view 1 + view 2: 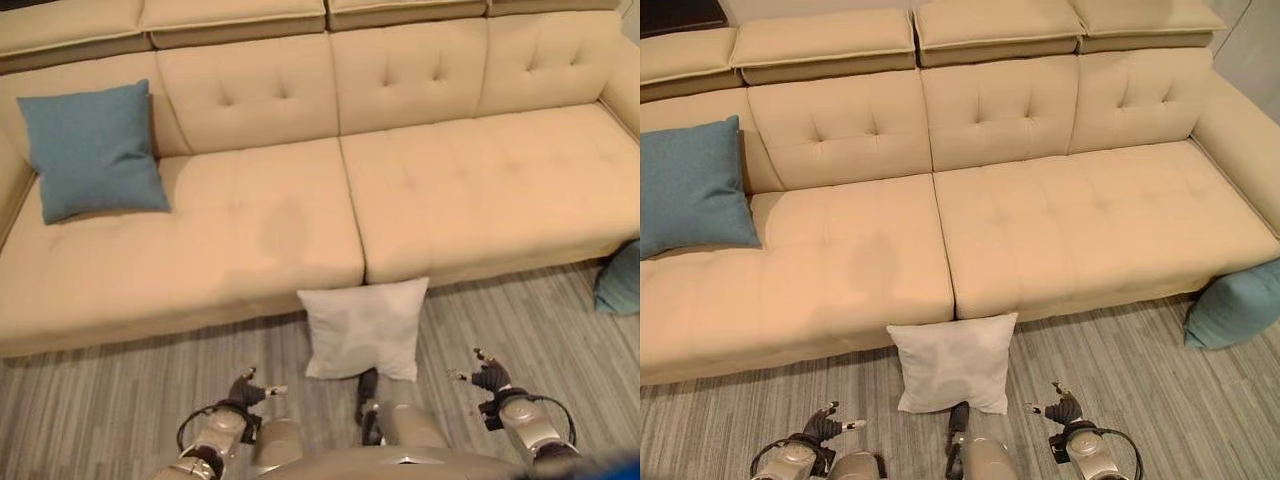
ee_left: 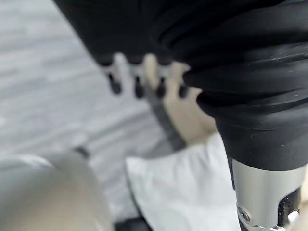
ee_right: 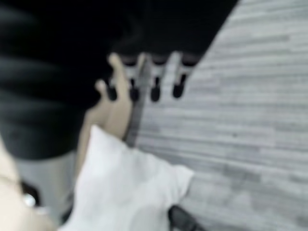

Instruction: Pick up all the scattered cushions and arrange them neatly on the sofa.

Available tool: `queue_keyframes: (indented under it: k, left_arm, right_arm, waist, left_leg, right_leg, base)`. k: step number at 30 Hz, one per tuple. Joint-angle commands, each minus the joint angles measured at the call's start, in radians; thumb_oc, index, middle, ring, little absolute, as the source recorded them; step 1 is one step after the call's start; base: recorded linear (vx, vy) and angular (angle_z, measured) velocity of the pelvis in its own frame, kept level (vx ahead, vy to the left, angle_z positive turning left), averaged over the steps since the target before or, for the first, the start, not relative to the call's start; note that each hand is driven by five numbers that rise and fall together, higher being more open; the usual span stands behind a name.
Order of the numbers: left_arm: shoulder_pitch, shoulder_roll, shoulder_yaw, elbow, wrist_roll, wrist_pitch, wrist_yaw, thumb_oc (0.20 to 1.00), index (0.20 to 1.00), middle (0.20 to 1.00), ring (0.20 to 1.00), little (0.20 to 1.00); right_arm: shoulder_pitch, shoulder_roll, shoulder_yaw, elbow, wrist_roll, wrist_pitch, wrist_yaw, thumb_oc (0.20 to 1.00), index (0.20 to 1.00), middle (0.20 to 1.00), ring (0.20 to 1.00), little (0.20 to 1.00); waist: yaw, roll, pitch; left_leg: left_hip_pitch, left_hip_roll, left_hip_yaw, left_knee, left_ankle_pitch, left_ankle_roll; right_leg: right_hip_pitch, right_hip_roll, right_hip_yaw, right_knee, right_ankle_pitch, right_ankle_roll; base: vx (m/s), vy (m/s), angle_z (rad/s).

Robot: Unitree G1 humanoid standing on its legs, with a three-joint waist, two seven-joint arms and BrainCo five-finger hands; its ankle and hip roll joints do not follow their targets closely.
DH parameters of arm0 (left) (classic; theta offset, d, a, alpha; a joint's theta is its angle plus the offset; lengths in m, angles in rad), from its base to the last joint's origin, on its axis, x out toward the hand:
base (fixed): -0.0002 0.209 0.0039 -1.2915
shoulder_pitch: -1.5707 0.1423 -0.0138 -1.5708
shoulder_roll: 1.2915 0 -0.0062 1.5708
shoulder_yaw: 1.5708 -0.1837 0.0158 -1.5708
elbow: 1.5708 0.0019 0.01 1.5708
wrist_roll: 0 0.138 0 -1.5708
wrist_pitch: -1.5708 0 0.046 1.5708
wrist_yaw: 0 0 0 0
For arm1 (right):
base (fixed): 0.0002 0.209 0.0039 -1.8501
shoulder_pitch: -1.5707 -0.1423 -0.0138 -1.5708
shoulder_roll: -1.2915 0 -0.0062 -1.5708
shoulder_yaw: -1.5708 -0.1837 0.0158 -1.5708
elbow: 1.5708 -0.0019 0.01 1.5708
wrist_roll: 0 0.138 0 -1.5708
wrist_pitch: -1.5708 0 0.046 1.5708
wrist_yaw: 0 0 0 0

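A white cushion [image 1: 364,328] leans upright against the front of the beige sofa [image 1: 250,240], on the floor at its middle; it also shows as the white cushion [image 2: 187,187] and the white cushion [image 3: 125,183]. A blue cushion [image 1: 93,150] stands against the sofa's back at the far left. A teal cushion [image 1: 1235,305] lies on the floor by the sofa's right end. My left hand [image 1: 250,388] hangs low to the left of the white cushion, fingers relaxed and empty. My right hand [image 1: 485,378] hangs to its right, also open and empty.
Grey striped floor [image 1: 100,400] runs in front of the sofa. The sofa's middle and right seats [image 1: 480,190] are bare. Its right armrest [image 1: 1240,140] rises above the teal cushion.
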Motion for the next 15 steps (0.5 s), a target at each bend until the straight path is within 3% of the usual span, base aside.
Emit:
queue_keyframes:
  k: [1, 7, 10, 15]
  left_arm:
    - [0.004, 0.028, -0.021, -0.042, -0.004, -0.014, 0.0, 1.0, 1.0, 1.0, 1.0, 1.0]
    - [0.017, 0.041, -0.004, -0.029, -0.002, -0.01, 0.005, 1.0, 1.0, 1.0, 1.0, 1.0]
    - [0.01, 0.105, 0.047, -0.013, -0.01, -0.01, 0.019, 1.0, 1.0, 1.0, 1.0, 1.0]
    - [0.011, 0.14, 0.077, -0.016, -0.027, -0.018, 0.034, 1.0, 1.0, 1.0, 1.0, 1.0]
  right_arm:
    - [0.016, -0.017, 0.001, -0.031, 0.0, -0.018, -0.015, 1.0, 1.0, 1.0, 1.0, 1.0]
    - [0.018, -0.009, 0.002, -0.085, -0.008, -0.017, -0.016, 1.0, 1.0, 1.0, 1.0, 1.0]
    - [-0.004, -0.015, 0.002, -0.152, -0.014, -0.023, -0.017, 1.0, 1.0, 1.0, 1.0, 1.0]
    - [-0.028, -0.02, 0.007, -0.177, -0.016, -0.029, -0.016, 1.0, 1.0, 1.0, 1.0, 1.0]
  waist:
    - [-0.007, 0.003, -0.014]
    - [-0.005, -0.002, -0.008]
    - [0.004, -0.004, 0.018]
    - [0.038, 0.001, 0.022]
  left_leg:
    - [-0.027, -0.058, -0.024, 0.019, -0.053, 0.063]
    - [-0.022, -0.088, -0.031, 0.012, -0.057, 0.079]
    - [-0.03, -0.089, -0.023, 0.021, -0.064, 0.105]
    - [-0.047, -0.039, -0.008, 0.037, -0.063, 0.091]
  right_leg:
    - [0.012, -0.097, 0.108, 0.09, -0.068, 0.104]
    - [-0.011, -0.104, 0.137, 0.112, -0.046, 0.118]
    - [-0.072, -0.121, 0.245, 0.164, -0.017, 0.156]
    - [-0.022, -0.203, 0.18, 0.149, -0.016, 0.151]
  base:
    - [0.01, 0.118, -0.2]
    - [-0.01, 0.105, -0.29]
    - [-0.11, 0.042, -0.56]
    - [-0.06, -0.126, -0.33]
